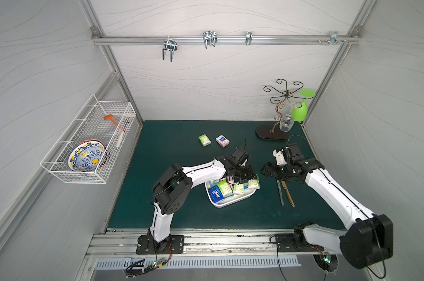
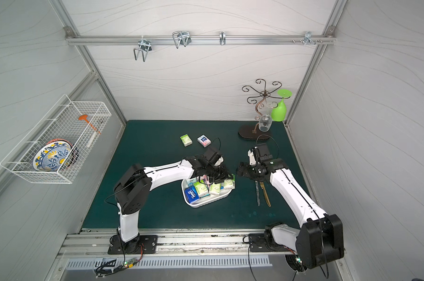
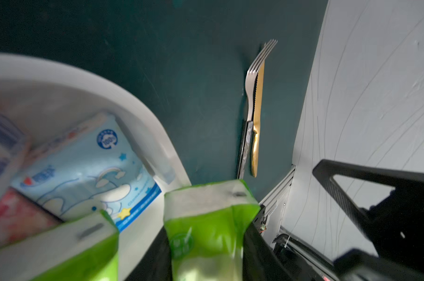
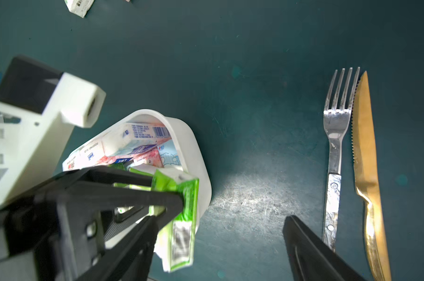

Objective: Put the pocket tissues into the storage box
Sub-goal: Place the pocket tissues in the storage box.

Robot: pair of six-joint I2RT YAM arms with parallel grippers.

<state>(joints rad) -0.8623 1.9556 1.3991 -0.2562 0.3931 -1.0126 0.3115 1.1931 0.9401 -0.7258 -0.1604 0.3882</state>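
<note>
The left gripper (image 3: pixel 203 253) clamps a green packet (image 3: pixel 206 219) over the box (image 1: pixel 230 203) corner, the right gripper (image 1: pixel 267 170) gapes empty nearby, and two packets (image 1: pixel 204 140) lie close together on the mat (image 1: pixel 172 150): light, soft, slick-wrapped things, probably best pinched mid-body across the thin side.

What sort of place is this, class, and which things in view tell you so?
Probably a robot test cell staged as a kitchen: aluminium-framed walls, two robot arms mounted beside a green mat, and props: fork, knife, wire basket of plates.
</note>
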